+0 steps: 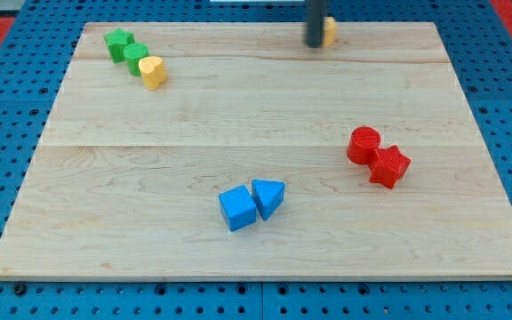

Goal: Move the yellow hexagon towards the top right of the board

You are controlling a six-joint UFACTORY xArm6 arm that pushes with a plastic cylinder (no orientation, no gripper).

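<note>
The yellow hexagon (329, 31) lies near the board's top edge, right of centre, mostly hidden behind my rod. My tip (315, 44) rests on the board directly against the hexagon's left side. A second yellow block, heart-shaped (153, 72), lies at the top left next to two green blocks.
A green star (118, 43) and a green cylinder-like block (135, 57) sit in a diagonal row with the yellow heart. A red cylinder (363, 145) and red star (389, 166) touch at the right. A blue cube (237, 208) and blue triangle (268, 196) lie at bottom centre.
</note>
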